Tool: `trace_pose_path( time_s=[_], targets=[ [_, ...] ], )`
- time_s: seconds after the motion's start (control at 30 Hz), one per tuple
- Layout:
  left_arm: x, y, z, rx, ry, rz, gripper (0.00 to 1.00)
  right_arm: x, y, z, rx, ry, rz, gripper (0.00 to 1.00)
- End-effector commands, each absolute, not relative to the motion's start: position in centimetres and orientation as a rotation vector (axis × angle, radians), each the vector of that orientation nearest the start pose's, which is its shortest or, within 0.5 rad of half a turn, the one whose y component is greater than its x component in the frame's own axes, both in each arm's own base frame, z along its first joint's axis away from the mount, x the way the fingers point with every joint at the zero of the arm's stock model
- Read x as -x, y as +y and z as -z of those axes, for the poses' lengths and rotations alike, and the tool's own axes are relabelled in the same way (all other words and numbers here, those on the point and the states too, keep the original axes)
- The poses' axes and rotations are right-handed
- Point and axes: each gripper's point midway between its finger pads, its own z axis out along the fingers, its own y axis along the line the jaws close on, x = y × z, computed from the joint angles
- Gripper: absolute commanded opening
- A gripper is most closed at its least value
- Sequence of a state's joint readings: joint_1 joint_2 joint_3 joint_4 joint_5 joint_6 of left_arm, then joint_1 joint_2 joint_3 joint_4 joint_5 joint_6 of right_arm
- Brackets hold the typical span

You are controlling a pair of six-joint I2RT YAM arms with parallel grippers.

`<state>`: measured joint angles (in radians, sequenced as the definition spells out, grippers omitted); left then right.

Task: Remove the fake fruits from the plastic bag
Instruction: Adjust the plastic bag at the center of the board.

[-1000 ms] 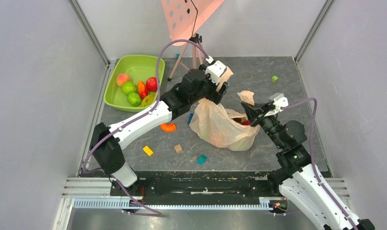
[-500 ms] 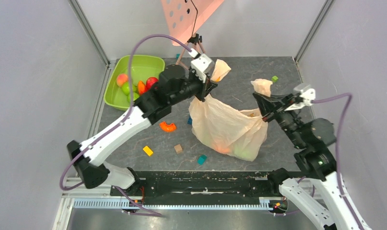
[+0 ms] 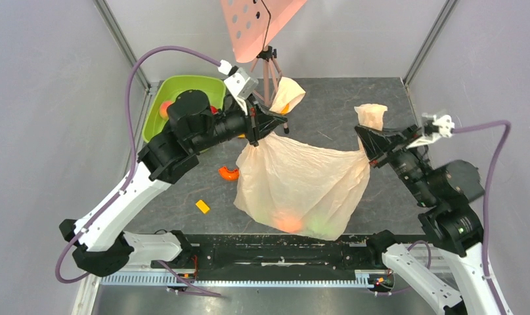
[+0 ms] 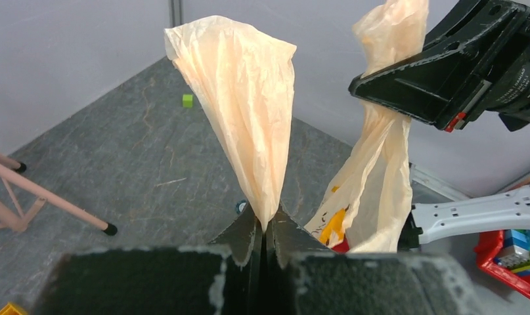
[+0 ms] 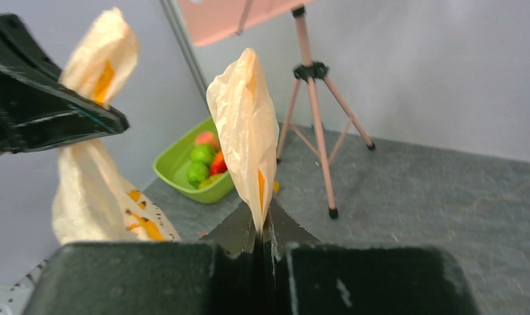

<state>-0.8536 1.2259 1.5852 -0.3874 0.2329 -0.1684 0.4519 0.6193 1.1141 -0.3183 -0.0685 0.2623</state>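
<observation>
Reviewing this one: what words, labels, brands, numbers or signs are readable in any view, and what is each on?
No text can be read out.
On the bag: yellow-orange print with small dark marks, crumpled, unreadable.
On the right arm: white lettering on the black housing, too small and blurred to read.

One plastic bag [image 3: 295, 177] — two fruits [image 3: 288, 222] [image 3: 321, 226] showing through it — one tub [image 3: 195, 84], one tripod [image 5: 312, 69].

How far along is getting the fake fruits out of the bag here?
Done: several fruits lie in the green tub. In hand: left fingers and right fingers are shut on the bag, which hangs stretched between them. Left: an orange fruit and a green fruit show through its bottom.
</observation>
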Motion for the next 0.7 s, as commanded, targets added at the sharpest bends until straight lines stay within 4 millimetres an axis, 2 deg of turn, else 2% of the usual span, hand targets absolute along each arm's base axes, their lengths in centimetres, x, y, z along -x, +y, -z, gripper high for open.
trace_pose_path(
  time_s=[0.0, 0.1, 0.23, 0.3, 0.37, 0.43, 0.47, 0.5, 0.53, 0.6, 0.67],
  targets=[
    [-25.4, -33.3, -44.0, -0.724, 1.582, 0.858, 0.02, -25.2, 12.1, -42.7, 0.130, 1.488, -0.494, 0.00],
    [-29.0, -34.0, -43.8, -0.698, 1.585, 0.788, 0.02, -28.0, 12.9, -42.8, 0.172, 1.488, -0.432, 0.00],
    [-33.5, -34.1, -44.9, -0.629, 1.524, 0.766, 0.02, -30.6, 12.8, -45.3, 0.186, 1.398, -0.332, 0.00],
    [-34.6, -33.9, -45.5, -0.599, 1.486, 0.760, 0.02, -31.0, 12.4, -46.3, 0.176, 1.362, -0.304, 0.00],
    [-34.6, -33.7, -45.1, -0.584, 1.460, 0.759, 0.02, -30.7, 12.4, -46.1, 0.177, 1.346, -0.307, 0.00],
    [-33.5, -33.3, -45.0, -0.557, 1.411, 0.809, 0.02, -29.8, 12.8, -44.6, 0.205, 1.343, -0.340, 0.00],
    [-32.6, -33.0, -44.8, -0.535, 1.371, 0.847, 0.02, -29.3, 13.1, -42.9, 0.231, 1.355, -0.363, 0.00],
    [-31.9, -32.7, -42.9, -0.523, 1.376, 0.875, 0.02, -28.7, 13.5, -41.5, 0.254, 1.355, -0.394, 0.00],
    [-30.8, -32.0, -43.1, -0.491, 1.330, 0.915, 0.02, -27.7, 13.9, -40.5, 0.276, 1.342, -0.437, 0.00],
    [-28.8, -31.2, -40.0, -0.456, 1.321, 0.992, 0.02, -26.0, 14.9, -37.2, 0.325, 1.345, -0.521, 0.00],
    [-27.0, -31.0, -35.2, -0.461, 1.368, 1.046, 0.02, -24.8, 15.5, -33.4, 0.337, 1.374, -0.592, 0.02]
  ],
)
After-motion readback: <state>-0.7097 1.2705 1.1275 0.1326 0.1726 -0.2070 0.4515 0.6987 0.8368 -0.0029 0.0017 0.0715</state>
